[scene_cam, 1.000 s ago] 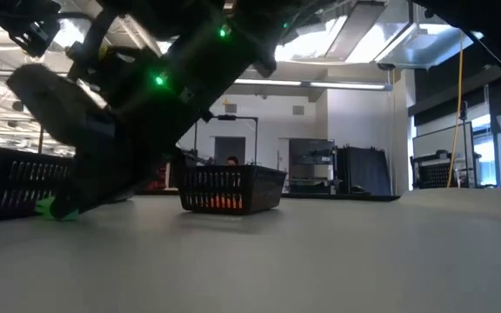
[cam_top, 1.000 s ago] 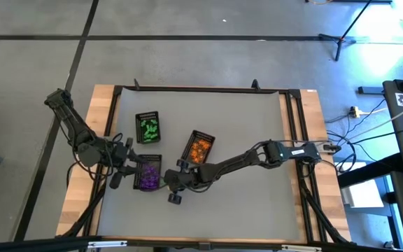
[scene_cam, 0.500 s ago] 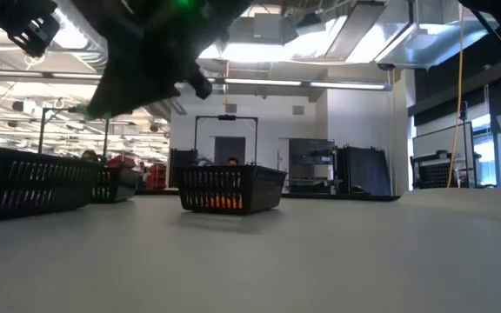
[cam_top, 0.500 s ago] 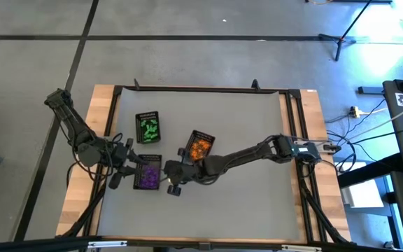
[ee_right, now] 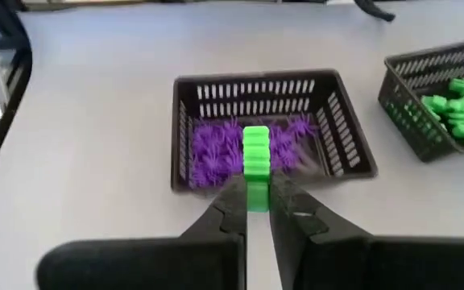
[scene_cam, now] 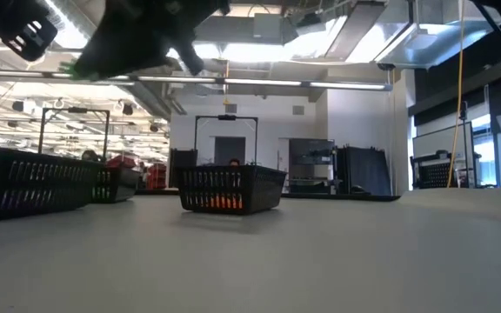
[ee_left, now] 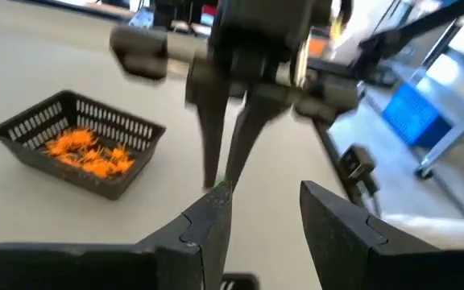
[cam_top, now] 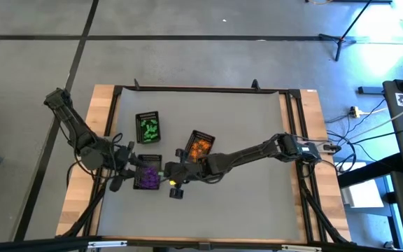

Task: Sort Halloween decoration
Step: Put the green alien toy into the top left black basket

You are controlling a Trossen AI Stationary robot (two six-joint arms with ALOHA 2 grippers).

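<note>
My right gripper [ee_right: 258, 205] is shut on a small green Halloween decoration [ee_right: 256, 161] and hangs above the table just right of the purple tray [ee_right: 272, 137]. In the high view it sits at the middle of the tray's right side. Purple trinkets lie in that black tray [cam_top: 147, 175], green ones in the far tray [cam_top: 147, 128], orange ones in the tray [cam_top: 200, 147] to the right. My left gripper [ee_left: 264, 217] stands open and empty, raised at the purple tray's left side [cam_top: 124, 171], facing the right gripper. My right gripper pinches the green trinket by its near end [ee_right: 256, 193] between its two fingertips. The fingers slant down toward the table's left, and the rest of the piece sticks out past the tips. The trinket [ee_left: 220, 185] is lifted clear of the table.
The three black trays stand close together on the grey mat's left half. In the low view the orange tray [scene_cam: 229, 189] is in the middle and two more trays [scene_cam: 24, 183] at the left. The mat's right half lies under the right arm [cam_top: 257, 152].
My right gripper has risen from the table surface with the green trinket, which was down by the mat a second ago and is now lifted clear. The left arm has kept still.
</note>
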